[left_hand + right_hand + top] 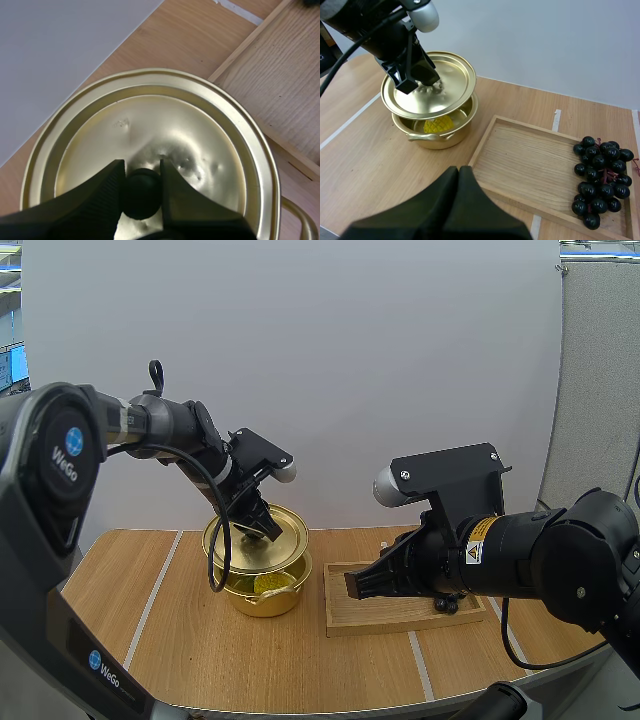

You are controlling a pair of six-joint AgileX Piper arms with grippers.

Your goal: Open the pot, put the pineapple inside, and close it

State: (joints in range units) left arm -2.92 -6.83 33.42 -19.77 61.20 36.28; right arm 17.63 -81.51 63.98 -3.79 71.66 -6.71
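A gold pot [265, 592] [436, 135] stands on the table with a yellow pineapple [438, 124] [271, 584] inside it. Its gold lid [262, 535] [150, 145] [427, 87] hangs tilted just above the pot's rim. My left gripper [262, 523] [141, 192] is shut on the lid's black knob [142, 194], the fingertips pinching it from both sides. My right gripper [352, 585] [459, 172] is shut on nothing and hovers over the near left corner of the wooden tray [400, 612] [520, 160], to the right of the pot.
A bunch of dark grapes [601, 174] lies at the right end of the tray. White tape lines [155, 595] run across the wooden table. The table's front edge is well away from the pot and tray.
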